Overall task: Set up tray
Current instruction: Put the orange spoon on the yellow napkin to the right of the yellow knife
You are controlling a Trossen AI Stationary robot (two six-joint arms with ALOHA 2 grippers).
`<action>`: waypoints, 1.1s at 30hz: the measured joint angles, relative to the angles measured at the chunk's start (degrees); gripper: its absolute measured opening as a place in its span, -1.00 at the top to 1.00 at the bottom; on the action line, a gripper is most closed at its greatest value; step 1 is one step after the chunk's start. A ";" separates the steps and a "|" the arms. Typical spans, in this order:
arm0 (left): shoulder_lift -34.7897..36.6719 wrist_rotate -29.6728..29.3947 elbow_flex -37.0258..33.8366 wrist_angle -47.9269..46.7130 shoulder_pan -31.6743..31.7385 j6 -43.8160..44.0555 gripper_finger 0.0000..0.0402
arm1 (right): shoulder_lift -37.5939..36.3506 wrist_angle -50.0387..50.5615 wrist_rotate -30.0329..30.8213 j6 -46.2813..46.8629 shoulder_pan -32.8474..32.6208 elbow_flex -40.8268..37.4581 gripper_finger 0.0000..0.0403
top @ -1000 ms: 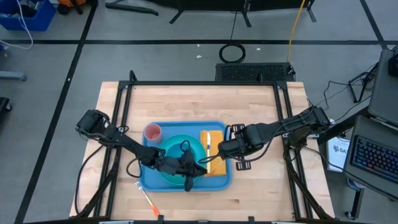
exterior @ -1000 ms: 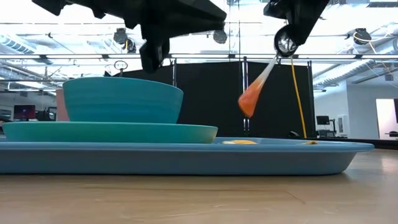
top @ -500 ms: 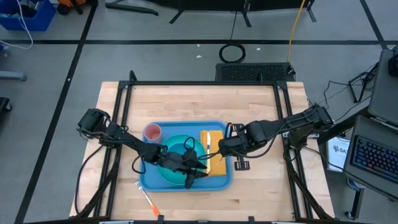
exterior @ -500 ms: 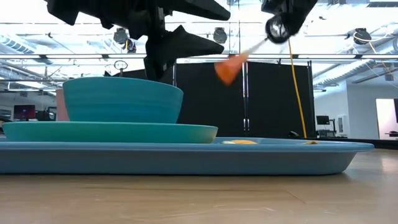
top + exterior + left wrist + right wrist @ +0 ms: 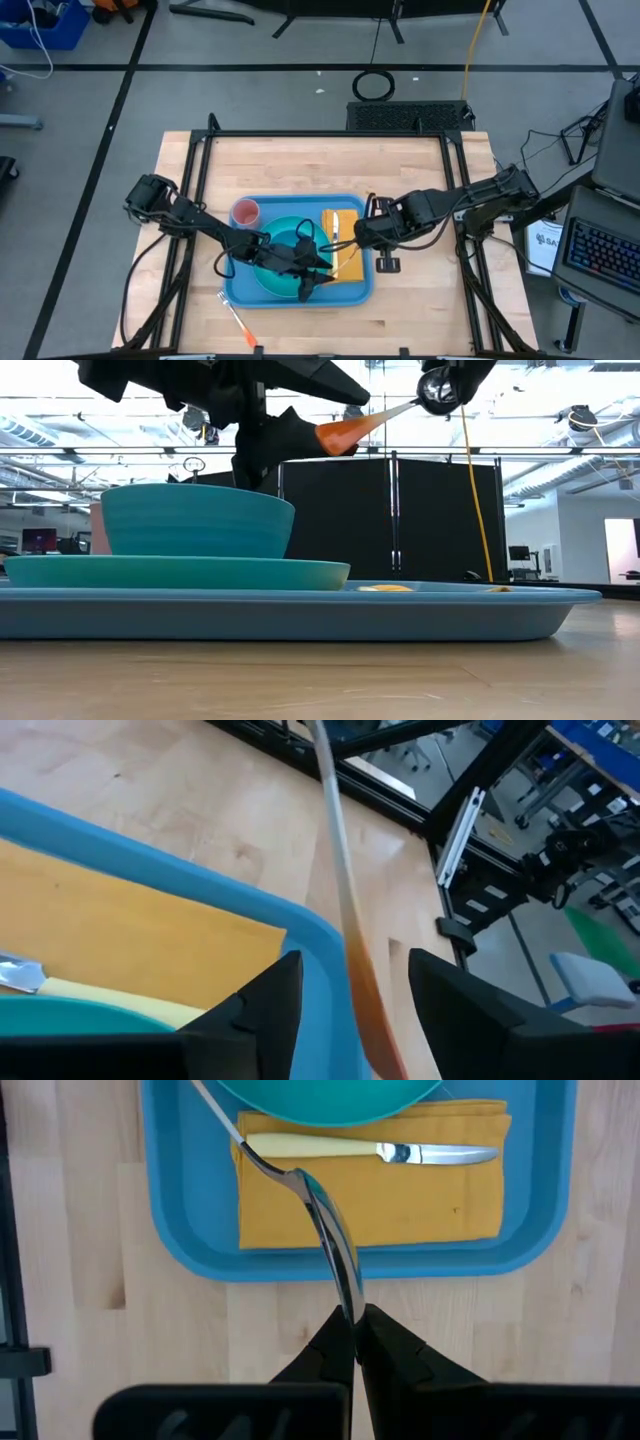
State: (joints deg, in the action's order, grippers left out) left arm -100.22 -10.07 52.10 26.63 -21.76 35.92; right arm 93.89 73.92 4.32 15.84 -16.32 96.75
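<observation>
We find the right gripper [image 5: 352,1332] clamped on a spoon [image 5: 325,1230] above the yellow napkin [image 5: 400,1205] on the blue tray [image 5: 235,285] at mid-table, presumably for placing beside the knife [image 5: 370,1150], the left gripper [image 5: 312,272] hovering spread and empty.

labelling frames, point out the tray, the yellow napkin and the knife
tray [image 5: 160,1200], right wrist view, bare blue floor beside the napkin
yellow napkin [image 5: 400,1205], right wrist view, middle of the cloth
knife [image 5: 440,1153], right wrist view, metal blade
</observation>
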 joint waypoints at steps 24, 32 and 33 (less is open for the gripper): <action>-0.11 -2.24 -0.04 -1.76 -0.23 0.03 0.96 | 0.00 -2.06 -2.06 0.63 0.58 0.02 0.95; -0.15 -3.68 -0.13 2.37 -1.13 -3.00 0.97 | -0.09 -2.74 -2.08 -0.46 0.42 0.09 0.77; -0.14 -3.73 -0.06 2.67 -1.15 -3.29 0.97 | -0.04 -2.89 -2.67 -0.54 0.42 0.09 0.75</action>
State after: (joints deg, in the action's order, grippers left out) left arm -100.37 -13.79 52.03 29.30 -22.91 32.63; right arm 93.84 71.03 1.65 15.30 -15.90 96.84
